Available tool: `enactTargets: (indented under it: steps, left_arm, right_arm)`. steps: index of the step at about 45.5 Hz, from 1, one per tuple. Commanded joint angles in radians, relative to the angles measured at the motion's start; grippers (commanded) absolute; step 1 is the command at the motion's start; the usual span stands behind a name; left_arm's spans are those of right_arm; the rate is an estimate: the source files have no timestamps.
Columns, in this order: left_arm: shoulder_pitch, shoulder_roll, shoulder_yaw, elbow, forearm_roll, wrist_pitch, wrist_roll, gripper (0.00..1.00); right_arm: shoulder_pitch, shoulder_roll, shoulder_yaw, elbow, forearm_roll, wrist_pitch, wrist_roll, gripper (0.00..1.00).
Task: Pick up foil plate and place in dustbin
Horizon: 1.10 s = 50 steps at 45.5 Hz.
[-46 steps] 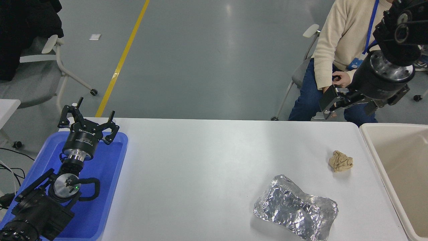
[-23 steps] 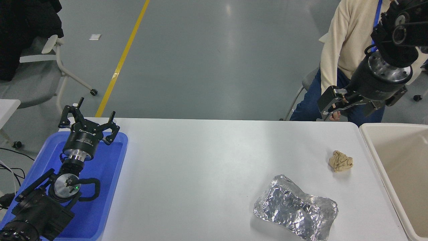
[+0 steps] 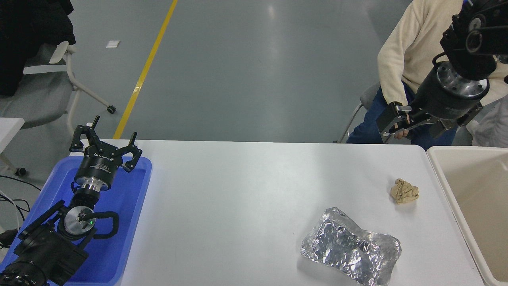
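Hovering high beyond table's far right edge, right gripper (image 3: 391, 125) carried nothing; it was spread open. Foil plate (image 3: 351, 252) lay untouched at near right, beside dustbin (image 3: 438, 169), short carry once grasped. Left gripper (image 3: 105, 145) parked spread over blue tray (image 3: 137, 198).

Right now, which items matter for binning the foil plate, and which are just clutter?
Job:
- foil plate, on the table near the front right
- dustbin, at the table's right end
- right claw, raised past the far edge

Clutter:
- paper ball
- blue tray, under the parked left claw
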Motion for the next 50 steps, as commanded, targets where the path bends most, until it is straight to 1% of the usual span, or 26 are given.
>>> enactTargets:
  steps: [1, 28, 39, 46, 50]
  left_arm:
    - [0.0, 0.0, -0.001, 0.0, -0.001, -0.001, -0.001, 1.0]
    - [0.0, 0.0, -0.001, 0.0, 0.0, 0.001, -0.001, 1.0]
    - [0.0, 0.0, -0.001, 0.0, -0.001, 0.001, 0.0, 1.0]
    - [0.0, 0.0, -0.001, 0.0, -0.001, 0.001, -0.001, 1.0]
    - [0.0, 0.0, -0.001, 0.0, -0.001, 0.001, -0.001, 1.0]
  right_arm:
    - [0.004, -0.001, 0.0, 0.0, 0.0, 0.0, 0.0, 1.0]
    - [-0.045, 0.005, 0.03, -0.002, 0.011, 0.0, 0.002, 1.0]
    - [-0.143, 0.008, 0.072, -0.003, 0.018, 0.0, 0.0, 1.0]
    - [-0.22, 0.007, 0.086, -0.003, 0.0, 0.0, 0.0, 1.0]
    - [-0.272, 0.008, 0.089, -0.002, -0.015, -0.03, -0.002, 0.9]
